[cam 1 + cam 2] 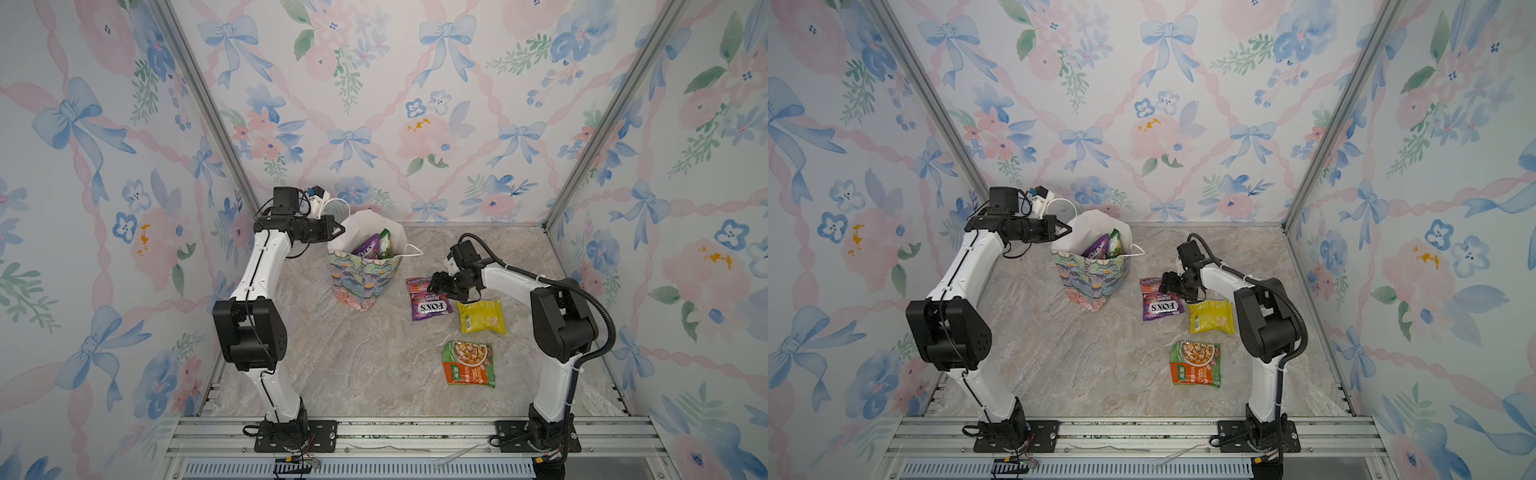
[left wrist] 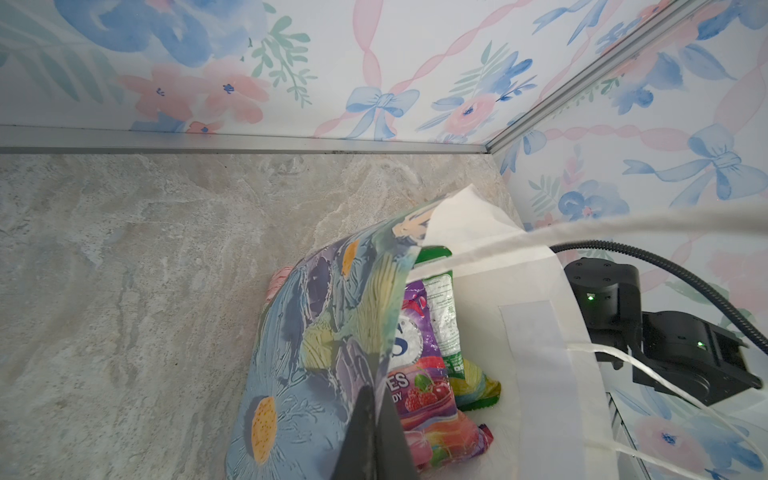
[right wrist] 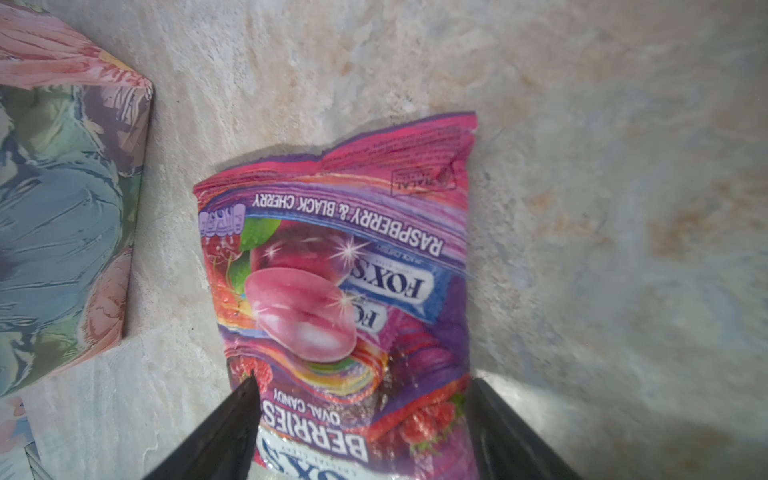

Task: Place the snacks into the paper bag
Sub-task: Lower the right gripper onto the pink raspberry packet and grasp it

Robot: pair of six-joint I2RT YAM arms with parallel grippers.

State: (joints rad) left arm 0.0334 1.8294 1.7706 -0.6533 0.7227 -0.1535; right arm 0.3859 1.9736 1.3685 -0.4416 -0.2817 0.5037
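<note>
Three snacks lie on the grey marbled desk (image 1: 353,365), right of centre in both top views. One is a pink-and-purple glossy FOX'S berries packet (image 1: 432,306). A yellow crinkled pouch (image 1: 482,316) sits just right of it, and an orange-and-green flat pouch (image 1: 468,363) lies lower in the frame, apart from the rest.

We see the small floral paper bag (image 1: 361,282) standing upright at upper centre, left of the packet, with its white mouth open. Inside it lean a second purple FOX'S packet (image 1: 368,247) and a green pouch (image 1: 384,243).

Our left hand (image 2: 370,399) is closed, pinching the bag's rim on its left side. Our right hand (image 3: 361,384) hangs low over the berries packet with its jaws spread wide, one dark finger at each side edge. We cannot tell whether they touch it.
</note>
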